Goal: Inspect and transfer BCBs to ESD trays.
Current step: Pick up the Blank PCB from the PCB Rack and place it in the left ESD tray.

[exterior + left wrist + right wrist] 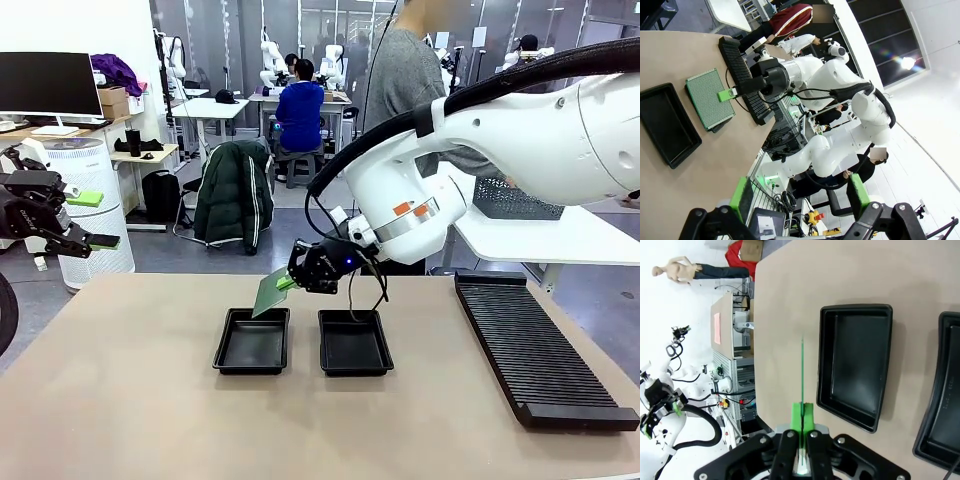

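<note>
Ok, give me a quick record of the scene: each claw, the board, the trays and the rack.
right claw: shut on BCB, over the table's middle
BCB: tilted, off the table, by the trays
left claw: open, holding nothing, raised at the left
ESD trays: two, side by side, both empty
rack: flat on the table's right side
</note>
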`<state>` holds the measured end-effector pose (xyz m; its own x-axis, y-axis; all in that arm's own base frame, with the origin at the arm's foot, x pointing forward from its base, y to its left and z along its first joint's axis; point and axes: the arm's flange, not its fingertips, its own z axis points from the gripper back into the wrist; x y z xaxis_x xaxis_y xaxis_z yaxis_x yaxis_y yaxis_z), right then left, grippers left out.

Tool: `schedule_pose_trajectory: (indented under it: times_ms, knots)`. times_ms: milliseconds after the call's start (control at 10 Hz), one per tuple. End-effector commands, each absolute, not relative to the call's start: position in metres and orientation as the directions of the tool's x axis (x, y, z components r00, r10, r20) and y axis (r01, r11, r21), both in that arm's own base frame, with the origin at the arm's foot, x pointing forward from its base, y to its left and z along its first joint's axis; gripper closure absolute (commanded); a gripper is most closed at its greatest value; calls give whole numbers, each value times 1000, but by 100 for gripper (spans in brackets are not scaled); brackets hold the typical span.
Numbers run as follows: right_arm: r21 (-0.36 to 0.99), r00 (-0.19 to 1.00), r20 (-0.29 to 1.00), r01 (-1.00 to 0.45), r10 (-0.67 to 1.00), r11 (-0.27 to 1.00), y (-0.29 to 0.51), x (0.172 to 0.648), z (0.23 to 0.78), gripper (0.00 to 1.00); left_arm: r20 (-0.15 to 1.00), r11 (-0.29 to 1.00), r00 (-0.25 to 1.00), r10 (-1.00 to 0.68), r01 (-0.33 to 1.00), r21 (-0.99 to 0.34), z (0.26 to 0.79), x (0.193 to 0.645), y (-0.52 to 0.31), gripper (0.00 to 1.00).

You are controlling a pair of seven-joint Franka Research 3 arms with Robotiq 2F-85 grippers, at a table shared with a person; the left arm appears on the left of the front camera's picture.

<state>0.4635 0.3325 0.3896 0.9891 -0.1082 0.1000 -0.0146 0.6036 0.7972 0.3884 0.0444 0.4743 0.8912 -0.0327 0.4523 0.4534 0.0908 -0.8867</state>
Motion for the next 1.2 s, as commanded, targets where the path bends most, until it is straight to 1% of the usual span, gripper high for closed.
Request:
schedule_pose_trajectory:
  times_ms: [0,500,600,900,1100]
  knots:
    - [798,989,100,-15,-108,603,329,460,393,98,452,89,892,-32,453,-887,475,387,46,0]
    - [798,989,103,-17,-109,603,332,463,392,98,452,89,892,-32,453,-887,475,387,46,0]
    - [791,991,101,-27,-86,611,341,464,386,98,452,89,892,-32,453,-887,475,387,46,0]
    - [770,992,88,-11,-90,638,357,465,367,98,452,89,892,-32,453,-887,475,387,46,0]
    - [765,990,110,-25,-92,644,368,469,351,98,452,89,892,-32,453,-887,475,387,46,0]
